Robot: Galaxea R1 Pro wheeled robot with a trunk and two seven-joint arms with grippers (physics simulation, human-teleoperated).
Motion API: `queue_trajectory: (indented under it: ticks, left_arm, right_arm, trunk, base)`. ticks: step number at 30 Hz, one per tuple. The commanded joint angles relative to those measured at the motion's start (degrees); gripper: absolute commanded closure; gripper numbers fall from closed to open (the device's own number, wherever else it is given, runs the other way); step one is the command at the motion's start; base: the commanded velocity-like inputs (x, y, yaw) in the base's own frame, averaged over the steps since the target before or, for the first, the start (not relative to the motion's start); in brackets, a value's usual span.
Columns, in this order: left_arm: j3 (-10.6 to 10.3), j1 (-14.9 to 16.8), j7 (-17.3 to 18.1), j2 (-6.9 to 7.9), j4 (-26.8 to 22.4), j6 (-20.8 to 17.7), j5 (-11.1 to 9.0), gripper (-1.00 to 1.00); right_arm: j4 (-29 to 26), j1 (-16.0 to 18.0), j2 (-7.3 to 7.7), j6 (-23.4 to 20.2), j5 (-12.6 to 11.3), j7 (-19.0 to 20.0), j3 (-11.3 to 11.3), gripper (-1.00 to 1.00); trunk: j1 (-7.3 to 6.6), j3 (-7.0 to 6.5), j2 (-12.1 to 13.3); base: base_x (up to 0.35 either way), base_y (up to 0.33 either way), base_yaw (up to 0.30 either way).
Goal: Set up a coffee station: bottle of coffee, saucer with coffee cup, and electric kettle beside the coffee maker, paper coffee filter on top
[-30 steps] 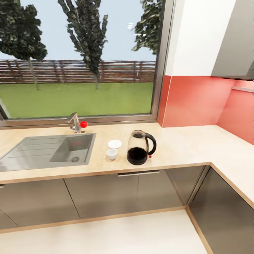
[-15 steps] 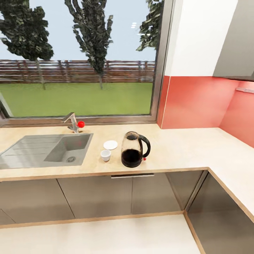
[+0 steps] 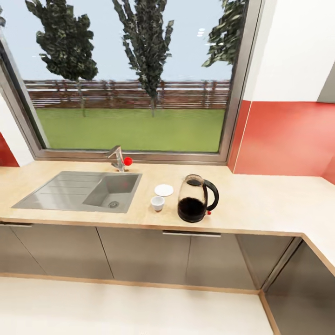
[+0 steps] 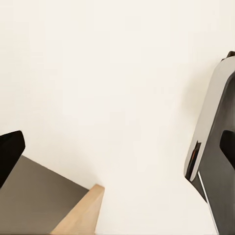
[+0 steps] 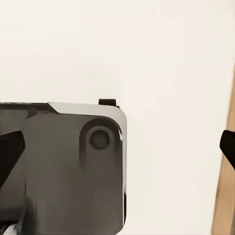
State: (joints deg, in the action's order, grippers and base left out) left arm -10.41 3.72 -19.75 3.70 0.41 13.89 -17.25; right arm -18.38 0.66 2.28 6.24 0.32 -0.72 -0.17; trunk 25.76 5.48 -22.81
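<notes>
kitchen desk [image 3: 260, 204] under a window now sits more centred as the camera swung left, showing kettle [image 3: 196, 199], cup [image 3: 157, 203] and saucer [image 3: 164, 190] awaiting arrangement; gripper states cannot be told.

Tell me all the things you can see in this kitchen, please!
Electric kettle: one, clear glass with black base and handle, on the countertop right of the cup.
Coffee cup: one, white, on the countertop in front of the saucer, not on it.
Saucer: one, white, between sink and kettle.
Sink: one, grey, set into the countertop at left.
Tap: one, metal with a red knob, behind the sink.
Countertop: one, light wood.
Window: one, showing trees and grass.
Robot's base: dark grey, over the pale floor.
</notes>
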Motion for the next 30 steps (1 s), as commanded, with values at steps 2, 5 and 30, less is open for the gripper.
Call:
queue_trajectory:
  ticks: [2,5,30]
  left_arm:
    - [-0.48,0.06,-0.11,-0.01,0.04,0.17,-0.51,-1.00]
    - [-0.48,0.06,-0.12,-0.01,0.03,0.16,-0.51,-1.00]
    - [-0.90,0.35,-0.06,0.33,0.02,0.33,-0.42,-1.00]
  right_arm:
    - [0.01,0.02,0.00,0.17,0.03,-0.07,-0.01,-1.00]
    - [0.01,0.01,0.00,0.17,0.03,-0.07,-0.01,-1.00]
    - [-13.91,0.04,-0.23,2.91,-0.09,-0.07,0.08,-1.00]
  trunk:
    - [0.03,0.12,-0.12]
    - [0.03,0.12,-0.12]
    - [0.03,0.12,-0.12]
  base:
    - [0.000,0.000,0.278]
    - [0.000,-0.048,0.278]
    - [-0.055,-0.100,0.085]
